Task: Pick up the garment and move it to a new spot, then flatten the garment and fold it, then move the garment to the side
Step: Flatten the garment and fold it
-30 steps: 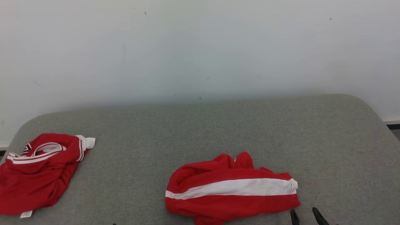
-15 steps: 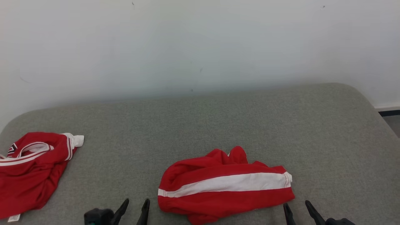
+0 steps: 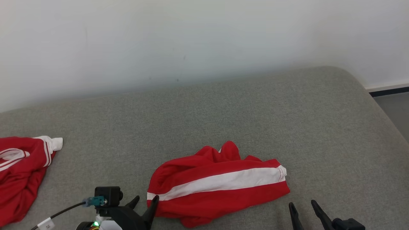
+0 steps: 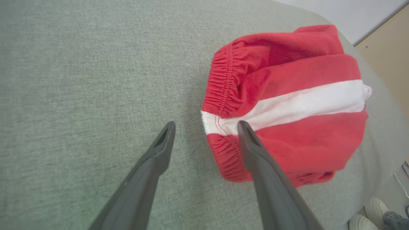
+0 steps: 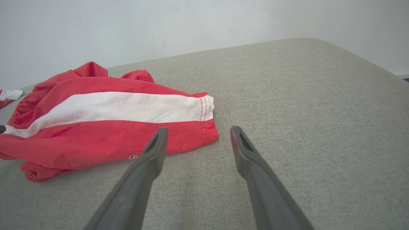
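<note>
The garment [image 3: 220,182] is a pair of red shorts with a white side stripe, lying crumpled near the front of a grey cushioned surface [image 3: 255,121]. My left gripper [image 3: 146,199] stands open at its left, waistband end. In the left wrist view the open left gripper [image 4: 206,124] straddles the elastic edge of the garment [image 4: 287,105], one finger over the cloth, one over bare cushion. My right gripper [image 3: 302,204] is open just off the garment's lower right corner. In the right wrist view the right gripper [image 5: 198,129] is open at the hem corner of the garment [image 5: 111,108].
A second red garment with white trim [image 3: 19,169] lies at the far left. A pale wall [image 3: 204,38] backs the cushion, whose rounded right edge drops to the floor [image 3: 396,108]. A person's shoes [image 4: 374,210] stand on the floor beyond the cushion's edge.
The head camera has tipped down and turned, so everything shifted left and up. My left gripper has come into view beside the garment's left end. Both stay open.
</note>
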Motion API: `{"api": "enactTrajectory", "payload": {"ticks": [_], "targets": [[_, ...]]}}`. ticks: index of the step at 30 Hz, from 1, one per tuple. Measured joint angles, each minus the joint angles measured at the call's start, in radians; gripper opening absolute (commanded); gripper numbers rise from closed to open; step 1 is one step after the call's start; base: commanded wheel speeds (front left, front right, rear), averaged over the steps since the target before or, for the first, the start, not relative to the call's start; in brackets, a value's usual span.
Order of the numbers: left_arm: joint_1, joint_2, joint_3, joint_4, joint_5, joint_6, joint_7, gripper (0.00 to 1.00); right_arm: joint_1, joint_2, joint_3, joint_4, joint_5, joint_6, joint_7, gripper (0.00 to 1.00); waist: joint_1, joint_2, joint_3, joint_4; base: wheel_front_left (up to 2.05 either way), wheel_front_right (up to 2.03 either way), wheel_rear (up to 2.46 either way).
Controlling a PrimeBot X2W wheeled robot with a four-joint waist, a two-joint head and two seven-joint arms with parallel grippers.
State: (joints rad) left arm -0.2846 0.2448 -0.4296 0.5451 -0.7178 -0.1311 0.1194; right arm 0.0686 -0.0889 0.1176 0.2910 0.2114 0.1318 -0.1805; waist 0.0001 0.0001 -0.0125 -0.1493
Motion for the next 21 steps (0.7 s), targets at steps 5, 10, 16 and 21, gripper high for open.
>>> {"api": "enactTrajectory", "payload": {"ticks": [5,10,16,21], "targets": [[-0.027,0.003,-0.018,0.018,-0.014,0.000,0.031,1.00,-0.003,0.001,0.002,0.003,0.002,0.000,-0.005,1.00,0.0000,0.0000,0.008,-0.008,0.00,0.00,0.00],[-0.039,0.000,-0.026,0.035,-0.022,0.000,0.050,0.49,-0.008,0.002,0.004,0.007,0.003,0.000,-0.006,1.00,0.0000,0.0000,0.011,-0.008,0.00,0.00,0.00],[-0.044,-0.004,-0.038,0.039,-0.027,0.000,0.050,0.00,-0.009,0.002,0.004,0.009,0.004,0.000,-0.006,1.00,0.0000,0.0000,0.012,-0.003,0.00,0.00,0.00],[-0.041,-0.005,-0.055,0.035,-0.034,0.000,0.049,0.00,-0.015,0.002,0.005,0.010,0.004,0.000,-0.006,1.00,-0.0002,0.0000,0.013,0.003,0.00,0.00,0.00]]}}
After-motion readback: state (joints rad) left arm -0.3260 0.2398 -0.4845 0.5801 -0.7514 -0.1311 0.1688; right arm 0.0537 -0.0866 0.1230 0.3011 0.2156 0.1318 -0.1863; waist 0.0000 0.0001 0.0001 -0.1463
